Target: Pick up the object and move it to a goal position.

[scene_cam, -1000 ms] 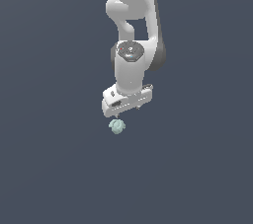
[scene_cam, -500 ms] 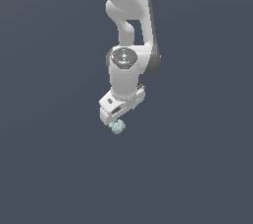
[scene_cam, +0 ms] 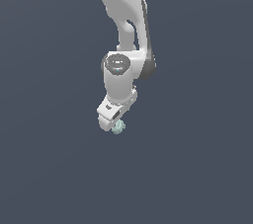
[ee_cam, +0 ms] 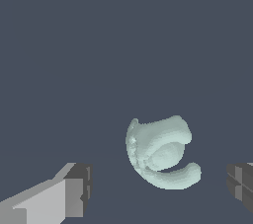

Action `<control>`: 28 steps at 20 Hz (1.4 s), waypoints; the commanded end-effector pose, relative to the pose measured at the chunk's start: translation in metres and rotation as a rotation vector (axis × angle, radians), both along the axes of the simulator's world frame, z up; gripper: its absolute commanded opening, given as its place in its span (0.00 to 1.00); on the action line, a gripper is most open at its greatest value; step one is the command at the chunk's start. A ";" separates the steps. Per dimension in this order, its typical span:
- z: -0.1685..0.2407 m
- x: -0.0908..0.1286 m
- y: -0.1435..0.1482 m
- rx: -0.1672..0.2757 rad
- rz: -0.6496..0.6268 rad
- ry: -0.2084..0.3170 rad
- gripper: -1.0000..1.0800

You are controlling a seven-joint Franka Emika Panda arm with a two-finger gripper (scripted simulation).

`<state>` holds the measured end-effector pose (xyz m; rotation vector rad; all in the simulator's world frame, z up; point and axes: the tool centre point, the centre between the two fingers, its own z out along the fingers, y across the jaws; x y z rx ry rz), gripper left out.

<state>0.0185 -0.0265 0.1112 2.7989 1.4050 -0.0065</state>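
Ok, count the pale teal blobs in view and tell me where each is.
1. The single teal blob lies between the open pincer's fingers, touching neither; in the exterior view it shows just below the pincer. Nothing suggests others.

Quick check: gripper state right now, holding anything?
Gripper: open, holding nothing; the pale teal-green knobbly blob sits between the fingertips, apart from both.

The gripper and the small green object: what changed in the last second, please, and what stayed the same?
In the exterior view the arm's wrist swung toward the view's left and the gripper came lower, so the white hand now covers part of the pale teal object. Nothing was grasped: in the wrist view the fingers stand open, with the object between them, touching neither. The object seems to lie where it was.
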 end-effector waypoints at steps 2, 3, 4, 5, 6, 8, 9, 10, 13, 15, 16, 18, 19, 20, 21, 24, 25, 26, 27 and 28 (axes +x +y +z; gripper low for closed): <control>-0.005 0.001 -0.005 0.003 0.082 0.001 0.96; -0.006 0.002 -0.006 0.004 0.103 0.001 0.96; -0.008 0.002 -0.008 0.004 0.122 0.002 0.96; -0.009 0.002 -0.009 0.005 0.139 0.002 0.96; -0.010 0.003 -0.010 0.006 0.156 0.002 0.96; -0.012 0.003 -0.012 0.007 0.186 0.002 0.96; -0.012 0.003 -0.013 0.008 0.198 0.002 0.96; -0.013 0.003 -0.013 0.008 0.210 0.002 0.96; -0.015 0.004 -0.015 0.009 0.238 0.002 0.96; -0.016 0.004 -0.016 0.010 0.250 0.002 0.96; -0.016 0.004 -0.016 0.010 0.254 0.002 0.96; -0.016 0.004 -0.017 0.010 0.259 0.002 0.96; -0.016 0.004 -0.017 0.010 0.260 0.002 0.96; -0.016 0.004 -0.017 0.010 0.256 0.002 0.96; -0.017 0.004 -0.017 0.010 0.256 0.002 0.96; -0.022 0.004 -0.017 0.010 0.256 0.002 0.96; -0.026 0.004 -0.016 0.010 0.257 0.002 0.96; -0.030 0.004 -0.016 0.010 0.257 0.002 0.96; -0.035 0.004 -0.016 0.010 0.258 0.002 0.96; -0.041 0.003 -0.016 0.010 0.258 0.002 0.96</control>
